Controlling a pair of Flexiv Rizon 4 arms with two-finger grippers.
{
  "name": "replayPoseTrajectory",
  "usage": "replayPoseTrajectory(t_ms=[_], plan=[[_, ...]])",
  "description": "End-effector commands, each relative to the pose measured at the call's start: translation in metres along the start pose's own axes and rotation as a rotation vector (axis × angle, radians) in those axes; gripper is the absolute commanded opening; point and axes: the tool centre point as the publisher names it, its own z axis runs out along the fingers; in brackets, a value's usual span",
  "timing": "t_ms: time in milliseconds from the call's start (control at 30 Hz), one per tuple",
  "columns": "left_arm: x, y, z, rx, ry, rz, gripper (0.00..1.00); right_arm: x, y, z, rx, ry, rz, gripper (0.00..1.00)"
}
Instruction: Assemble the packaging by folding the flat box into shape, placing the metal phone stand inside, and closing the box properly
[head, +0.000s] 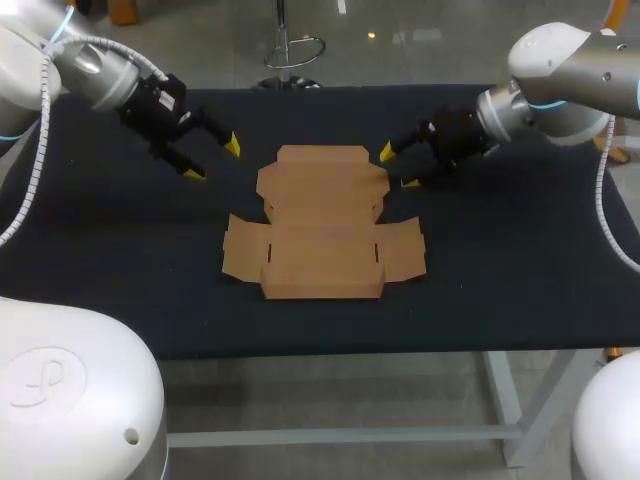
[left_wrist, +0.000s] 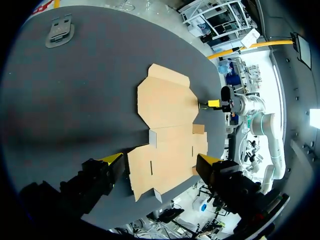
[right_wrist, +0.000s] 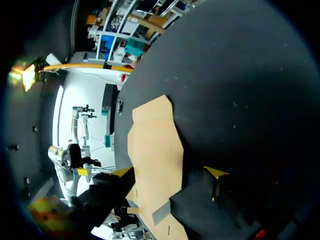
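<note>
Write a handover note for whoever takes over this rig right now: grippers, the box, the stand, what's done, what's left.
Left gripper open, empty, by the flat box's far left corner.
Right gripper open, empty, by its far right corner.
Box lies unfolded on the middle of the table.
Metal phone stand lies on the table, apart from the box.
Done: nothing folded.
Left: fold, put stand in, close.

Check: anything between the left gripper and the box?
Nothing. In the head view the left gripper hangs open off the far left corner of the box, and only bare table lies between them.
</note>
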Motion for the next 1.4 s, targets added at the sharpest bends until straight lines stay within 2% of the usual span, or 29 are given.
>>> replayPoseTrajectory(t_ms=[33, 133, 600, 767, 967, 1033, 1100, 1400], plan=[[-0.006, -0.001, -0.001, -0.004, 0.007, -0.006, 1.00, -0.003, 0.012, 0.008, 0.052, 0.006, 0.001, 0.76], [-0.009, -0.001, -0.003, -0.002, 0.011, -0.011, 1.00, -0.002, 0.015, 0.010, 0.055, 0.006, 0.001, 0.72], [-0.017, -0.004, -0.008, -0.002, 0.015, -0.014, 1.00, 0.002, 0.014, 0.031, 0.064, 0.024, 0.016, 0.73], [-0.022, -0.004, -0.010, -0.003, 0.018, -0.016, 1.00, 0.007, 0.011, 0.039, 0.062, 0.044, 0.014, 0.71], [-0.025, -0.003, -0.010, -0.008, 0.021, -0.017, 1.00, 0.004, 0.008, 0.045, 0.041, 0.074, 0.036, 0.64], [-0.026, -0.002, -0.010, -0.009, 0.022, -0.017, 1.00, 0.003, 0.007, 0.046, 0.030, 0.083, 0.039, 0.60], [-0.026, -0.002, -0.010, -0.011, 0.023, -0.017, 1.00, 0.003, 0.006, 0.046, 0.022, 0.094, 0.043, 0.51], [-0.027, 0.000, -0.012, -0.019, 0.027, -0.012, 1.00, 0.005, 0.008, 0.055, 0.007, 0.139, 0.047, 0.49]])
